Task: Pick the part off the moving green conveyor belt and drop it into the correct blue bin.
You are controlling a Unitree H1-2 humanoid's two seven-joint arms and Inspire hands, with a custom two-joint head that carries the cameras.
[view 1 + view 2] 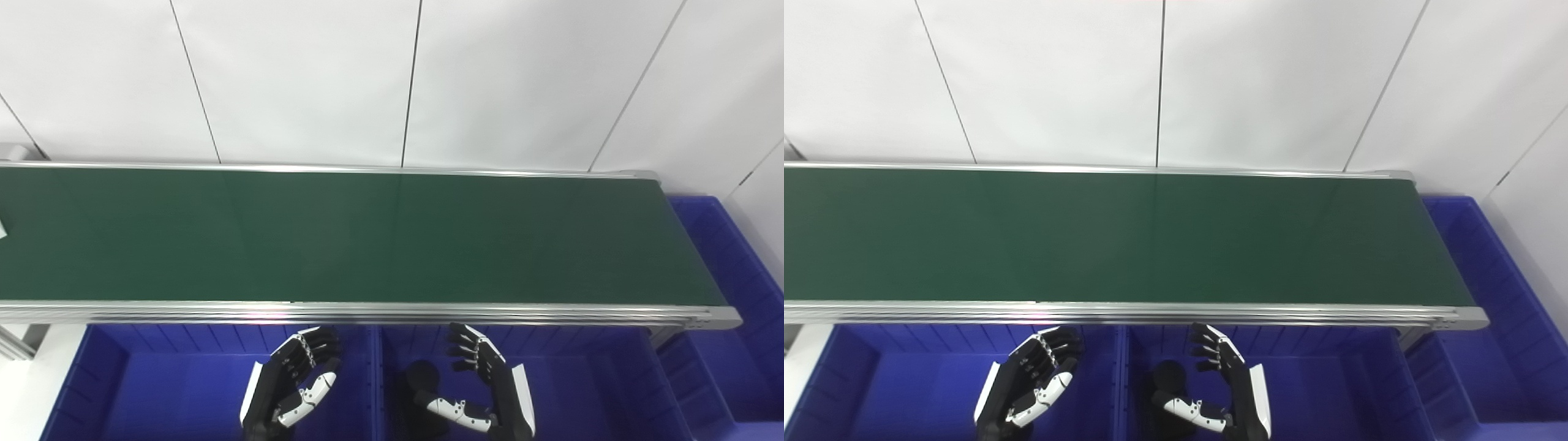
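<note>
Left hand [291, 383] and right hand [484, 386] sit lowest in view, each hovering over a blue bin below the belt's near rail. Both hands are black with white panels on the back and thumb, of hard, glossy make. Fingers of each are spread and lightly curled, palms facing one another; neither holds anything.

The left hand is above the left bin [153, 380]; the right hand is above the middle bin [588, 380]. The two bins stand side by side, touching along a shared wall line between the hands. Both are moulded plastic with vertical ribs on the inner walls. A dark rounded shape [422, 376] lies in the middle bin beside the right thumb; whether it is an object or shadow cannot be told.

The belt [367, 236] runs left to right across the view, a dark green, matt, smooth surface, framed by grooved metal rails [367, 312]. A third bin [729, 275] stands past the belt's right end.

The part: only a small white sliver [2, 229] shows at the far left edge of the belt in the left eye view, cut off by the frame; its shape cannot be judged. It is well apart from both hands.

No labels or writing are legible anywhere. White panelled wall [306, 79] behind.
</note>
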